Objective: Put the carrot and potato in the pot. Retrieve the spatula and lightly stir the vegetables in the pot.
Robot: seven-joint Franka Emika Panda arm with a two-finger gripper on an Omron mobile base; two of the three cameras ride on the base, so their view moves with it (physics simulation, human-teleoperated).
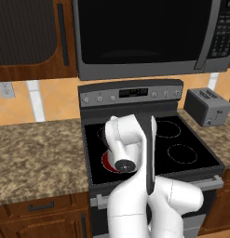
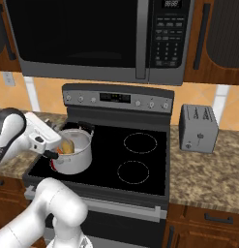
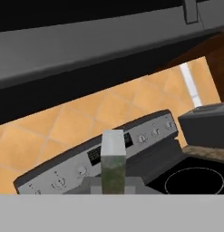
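The microwave (image 2: 92, 38) hung above the jaws, the stove's control panel (image 3: 99, 156) stood ahead of them, and a toaster (image 2: 198, 128) sat well off to the side. The gripper (image 3: 113, 181) was pinched on an upright greenish spatula (image 3: 113, 156). Just beside it, the pot (image 2: 75, 154) held the potato (image 2: 67, 145) and the carrot (image 2: 60, 150).

No lettering reads clearly (microwave keypad (image 2: 167, 33) and stove display (image 2: 114, 97) show only blurred marks).
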